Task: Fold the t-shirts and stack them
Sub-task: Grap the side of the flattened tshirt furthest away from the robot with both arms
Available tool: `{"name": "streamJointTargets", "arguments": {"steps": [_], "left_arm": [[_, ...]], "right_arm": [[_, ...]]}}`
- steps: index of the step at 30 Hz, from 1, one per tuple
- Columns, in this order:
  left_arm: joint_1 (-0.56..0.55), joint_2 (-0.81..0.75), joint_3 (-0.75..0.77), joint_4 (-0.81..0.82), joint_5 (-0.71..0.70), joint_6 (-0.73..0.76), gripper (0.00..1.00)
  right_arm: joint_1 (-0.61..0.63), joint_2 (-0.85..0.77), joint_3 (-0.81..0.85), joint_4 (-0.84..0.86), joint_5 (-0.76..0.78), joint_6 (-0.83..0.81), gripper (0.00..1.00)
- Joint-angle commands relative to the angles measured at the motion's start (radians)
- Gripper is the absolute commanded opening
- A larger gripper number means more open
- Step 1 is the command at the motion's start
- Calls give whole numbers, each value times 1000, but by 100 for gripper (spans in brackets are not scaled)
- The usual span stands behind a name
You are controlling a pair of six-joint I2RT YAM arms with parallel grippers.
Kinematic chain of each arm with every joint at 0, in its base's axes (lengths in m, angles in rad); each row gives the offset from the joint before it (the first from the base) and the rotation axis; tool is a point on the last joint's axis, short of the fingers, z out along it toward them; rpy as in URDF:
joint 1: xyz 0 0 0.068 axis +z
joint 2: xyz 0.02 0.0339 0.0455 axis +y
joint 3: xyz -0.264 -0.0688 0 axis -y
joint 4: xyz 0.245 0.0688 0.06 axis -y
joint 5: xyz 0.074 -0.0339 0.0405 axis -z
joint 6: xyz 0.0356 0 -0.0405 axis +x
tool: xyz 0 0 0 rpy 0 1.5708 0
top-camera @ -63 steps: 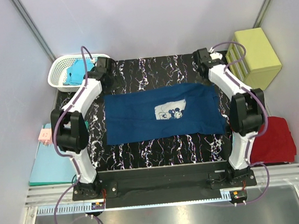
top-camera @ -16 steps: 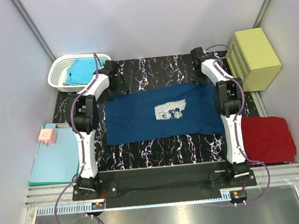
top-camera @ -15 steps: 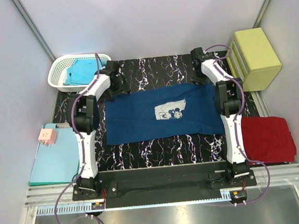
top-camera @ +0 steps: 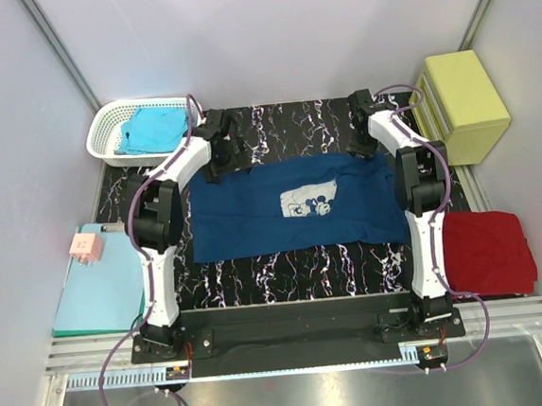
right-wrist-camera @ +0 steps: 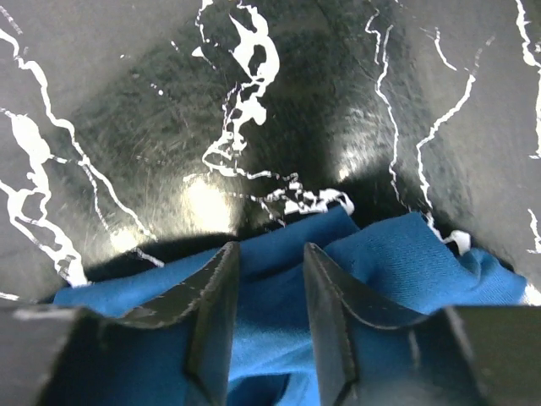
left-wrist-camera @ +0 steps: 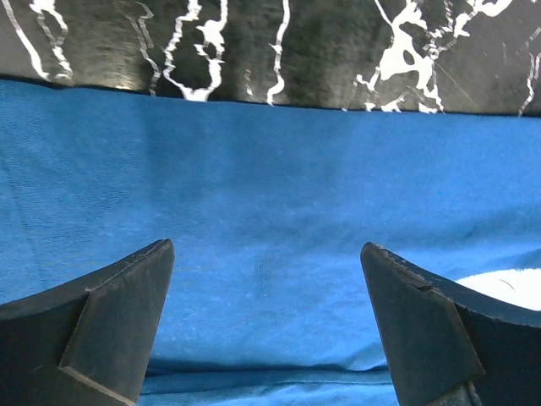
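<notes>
The navy t-shirt (top-camera: 253,214) lies spread flat on the black marbled mat (top-camera: 274,127), its pale cartoon print (top-camera: 309,200) facing up. My left gripper (top-camera: 224,155) hovers over the shirt's far left edge. In the left wrist view the left gripper (left-wrist-camera: 266,247) is wide open above smooth blue cloth (left-wrist-camera: 270,169), holding nothing. My right gripper (top-camera: 365,142) is at the shirt's far right corner. In the right wrist view the right gripper (right-wrist-camera: 269,249) is narrowly open, with its fingertips (right-wrist-camera: 221,271) down on the crumpled corner and a ridge of cloth (right-wrist-camera: 270,296) in the gap.
A white basket (top-camera: 97,142) at the back left holds a turquoise t-shirt (top-camera: 151,130). A red t-shirt (top-camera: 484,251) lies off the mat on the right. A yellow-green box (top-camera: 462,105) stands at the back right. A teal clipboard (top-camera: 103,294) carrying a pink note (top-camera: 85,245) lies on the left.
My left gripper has moved right and nearer, from beside the basket onto the shirt's far left edge. The right gripper has stayed at the far right corner.
</notes>
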Motion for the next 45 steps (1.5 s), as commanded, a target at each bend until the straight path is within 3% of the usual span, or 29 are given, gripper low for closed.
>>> {"name": "streamJointTargets", "arguments": {"steps": [1, 7, 14, 32, 45], "left_arm": [[10, -56, 9, 25, 0, 2, 99], [10, -47, -22, 26, 9, -4, 99], [7, -154, -140, 60, 47, -33, 99], [-166, -378, -442, 98, 99, -68, 99], [-200, -380, -525, 121, 102, -79, 99]], "right_arm": [[6, -122, -25, 46, 1, -8, 46], [6, -128, -26, 53, 6, -22, 45], [6, -128, 21, 41, -40, -4, 45], [11, -148, -42, 61, -82, -4, 45], [11, -102, -68, 59, -69, -2, 42]]}}
